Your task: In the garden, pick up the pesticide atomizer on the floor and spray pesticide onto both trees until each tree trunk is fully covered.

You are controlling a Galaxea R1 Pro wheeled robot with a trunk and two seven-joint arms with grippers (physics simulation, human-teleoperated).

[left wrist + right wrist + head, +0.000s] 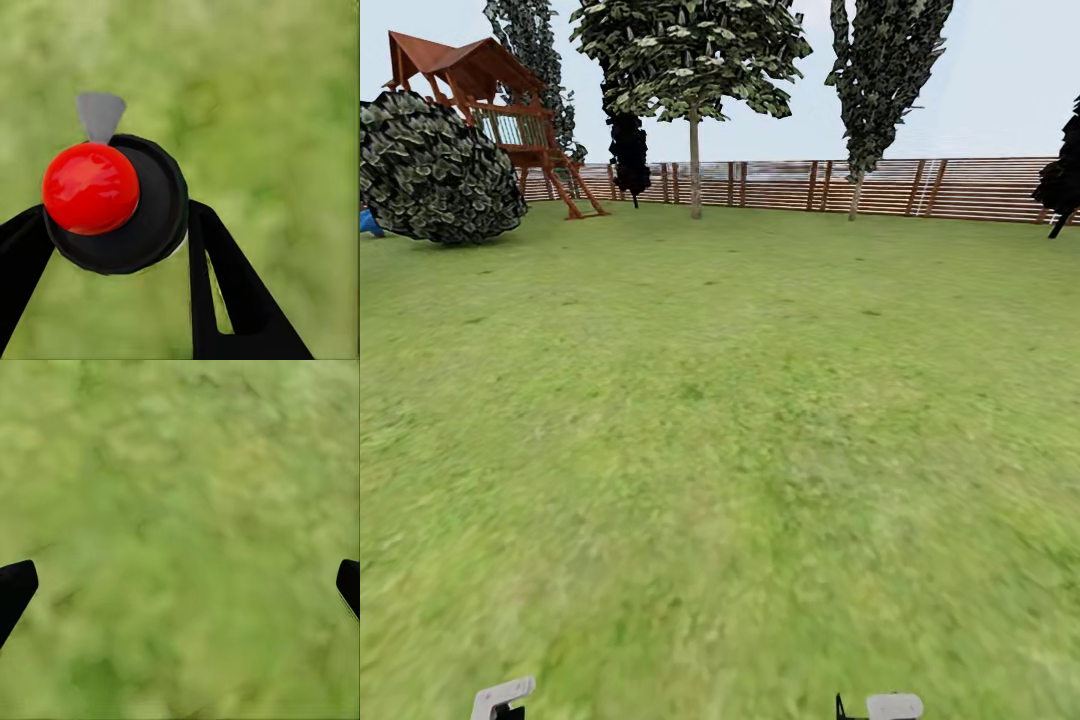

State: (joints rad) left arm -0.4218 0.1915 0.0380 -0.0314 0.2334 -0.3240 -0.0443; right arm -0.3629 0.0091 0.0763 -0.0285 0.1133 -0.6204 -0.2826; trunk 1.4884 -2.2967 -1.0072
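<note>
Across the lawn (740, 420) of the garden, seen from the head camera, open grass runs to a slatted wooden fence (880, 186) at the far edge. Two trees stand before it: one with a pale straight trunk (695, 165) at far centre, another (857, 190) to its right. A round bush (435, 170) and a wooden play tower (510, 120) sit far left. The tops of both arms just show at the near edge, left (503, 697) and right (893, 706).

In the left wrist view, the left gripper (116, 232) has the pesticide atomizer (124, 202) clamped between its dark fingers (232, 292), the red button up and a grey nozzle (99, 114) jutting beyond the cap, with grass blurred below.

In the right wrist view, the right gripper (180, 577) hangs over bare grass, fingers (15, 589) spread wide and holding nothing.

The pick-up looks done, and the step in hand appears to be the drive toward the first tree. Next the base must close on a trunk and aim the nozzle at the bark. Nothing blocks the way; the fence limits room only behind the trees.
</note>
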